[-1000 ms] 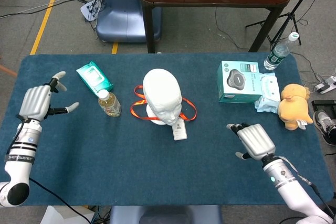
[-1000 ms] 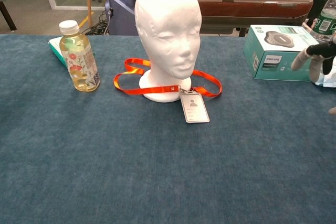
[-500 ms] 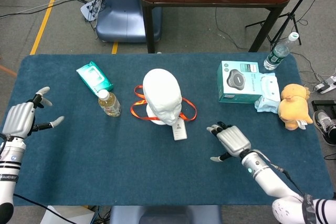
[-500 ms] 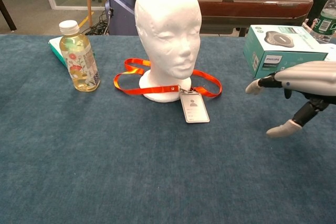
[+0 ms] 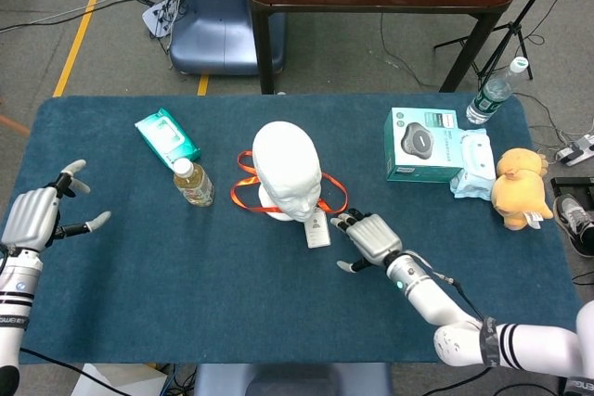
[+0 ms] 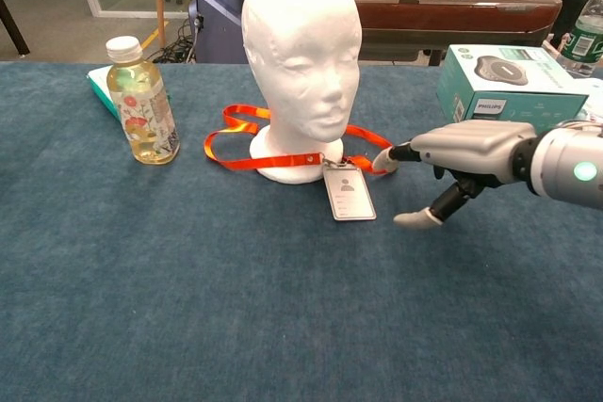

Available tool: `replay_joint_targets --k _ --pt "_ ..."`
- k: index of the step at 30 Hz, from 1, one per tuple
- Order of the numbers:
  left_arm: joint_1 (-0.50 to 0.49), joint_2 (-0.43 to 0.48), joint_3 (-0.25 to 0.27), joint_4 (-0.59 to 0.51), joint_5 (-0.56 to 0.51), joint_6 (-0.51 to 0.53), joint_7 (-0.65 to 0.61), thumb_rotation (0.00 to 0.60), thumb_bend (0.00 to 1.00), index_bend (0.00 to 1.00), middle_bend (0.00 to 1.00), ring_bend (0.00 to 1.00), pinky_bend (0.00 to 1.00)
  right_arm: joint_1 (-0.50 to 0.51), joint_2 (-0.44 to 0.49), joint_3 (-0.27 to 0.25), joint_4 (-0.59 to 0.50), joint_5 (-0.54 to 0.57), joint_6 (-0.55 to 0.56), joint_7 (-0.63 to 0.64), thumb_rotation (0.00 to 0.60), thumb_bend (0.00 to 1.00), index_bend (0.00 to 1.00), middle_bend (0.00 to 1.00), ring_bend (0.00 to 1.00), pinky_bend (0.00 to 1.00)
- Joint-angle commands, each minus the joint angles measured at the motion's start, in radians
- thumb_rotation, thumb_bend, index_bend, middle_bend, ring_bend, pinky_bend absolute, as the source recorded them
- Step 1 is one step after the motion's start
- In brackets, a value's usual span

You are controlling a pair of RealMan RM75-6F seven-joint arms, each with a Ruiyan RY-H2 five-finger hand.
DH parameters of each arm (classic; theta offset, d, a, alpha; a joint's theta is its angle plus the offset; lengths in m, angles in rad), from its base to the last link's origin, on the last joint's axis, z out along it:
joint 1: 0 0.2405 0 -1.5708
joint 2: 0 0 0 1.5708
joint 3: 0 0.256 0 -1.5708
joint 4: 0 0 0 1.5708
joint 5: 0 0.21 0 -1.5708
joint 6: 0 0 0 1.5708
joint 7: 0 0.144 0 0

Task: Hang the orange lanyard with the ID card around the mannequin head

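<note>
**Right hand reached toward the badge beside the foam head**

The right hand [image 6: 466, 152] is held low over the blue table [image 6: 236, 308], palm down, with its forearm stretched in from the right edge of the chest view. Its fingers [image 6: 384, 158] are extended toward the left and the thumb is dropped below them; the fingers are spread and nothing is held. The fingertips are seen at the right loop of the orange lanyard [image 6: 283, 160], though actual contact cannot be told. Just left of and slightly nearer than the fingertips, the ID card [image 6: 348, 194] is laid flat on the cloth, attached to the strap. Beyond it to the left, the white mannequin head [image 6: 301, 54] is stood upright with the lanyard lying around its base on the table, not lifted onto the neck.

Behind the right hand a teal box [image 6: 499, 91] is set, on which "PHILIPS" can be read. Far to the left of that hand a bottle [image 6: 141, 101] of yellow drink is placed.

In the head view the left hand [image 5: 35, 218] is raised at the table's left edge, fingers apart and holding nothing.
</note>
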Motion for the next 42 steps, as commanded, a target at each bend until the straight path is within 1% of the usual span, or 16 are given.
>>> replay_joint_targets --k 1,4,7,9,11,14,17,20,26,34,42 --pt "0.005 0.001 -0.001 -0.002 0.006 0.0 -0.003 0.314 0.12 0.06 0.37 0.36 0.59 0.025 -0.028 0.008 0.024 0.019 -0.01 -0.007 0.356 0.41 0.11 0.15 0.09 0.28" --pt "0.011 0.002 -0.002 -0.004 0.015 0.001 -0.005 0.314 0.12 0.06 0.37 0.36 0.59 0.043 -0.051 0.01 0.04 0.029 -0.008 -0.018 0.357 0.52 0.11 0.16 0.09 0.28" --pt "0.016 0.002 -0.003 -0.003 0.019 0.0 -0.009 0.313 0.12 0.06 0.37 0.36 0.59 0.056 -0.067 0.004 0.049 0.038 0.008 -0.044 0.356 0.57 0.1 0.21 0.11 0.3" --pt "0.021 0.002 -0.004 -0.001 0.025 0.0 -0.014 0.313 0.12 0.06 0.37 0.36 0.59 0.062 -0.084 -0.002 0.056 0.049 0.032 -0.07 0.357 0.58 0.1 0.27 0.18 0.36" --pt "0.024 0.002 -0.004 0.001 0.03 0.001 -0.015 0.314 0.12 0.06 0.37 0.36 0.59 0.065 -0.093 -0.003 0.06 0.053 0.047 -0.079 0.357 0.58 0.1 0.38 0.29 0.45" --pt "0.028 0.002 -0.005 0.002 0.035 -0.001 -0.02 0.311 0.12 0.06 0.37 0.36 0.59 0.069 -0.101 -0.006 0.066 0.061 0.068 -0.097 0.357 0.58 0.1 0.52 0.43 0.53" --pt "0.03 0.002 -0.006 0.004 0.036 -0.009 -0.022 0.31 0.12 0.06 0.37 0.36 0.59 0.08 -0.106 -0.004 0.07 0.097 0.07 -0.119 0.357 0.58 0.1 0.6 0.51 0.58" --pt "0.031 0.002 -0.006 0.005 0.036 -0.015 -0.023 0.307 0.12 0.06 0.37 0.36 0.59 0.093 -0.108 -0.002 0.068 0.131 0.072 -0.14 0.357 0.58 0.1 0.64 0.54 0.59" --pt "0.031 -0.001 -0.012 0.007 0.036 -0.021 -0.019 0.279 0.12 0.06 0.38 0.36 0.59 0.129 -0.11 0.009 0.054 0.208 0.07 -0.178 0.357 0.58 0.1 0.74 0.63 0.65" --pt "0.031 0.0 -0.011 0.0 0.039 -0.032 -0.002 0.246 0.12 0.06 0.38 0.36 0.59 0.197 -0.11 0.013 0.041 0.368 0.071 -0.253 0.357 0.58 0.1 0.76 0.65 0.68" --pt "0.031 -0.002 -0.012 0.001 0.034 -0.043 0.004 0.238 0.12 0.06 0.38 0.36 0.59 0.24 -0.122 0.011 0.069 0.46 0.061 -0.263 0.357 0.58 0.1 0.77 0.66 0.69"
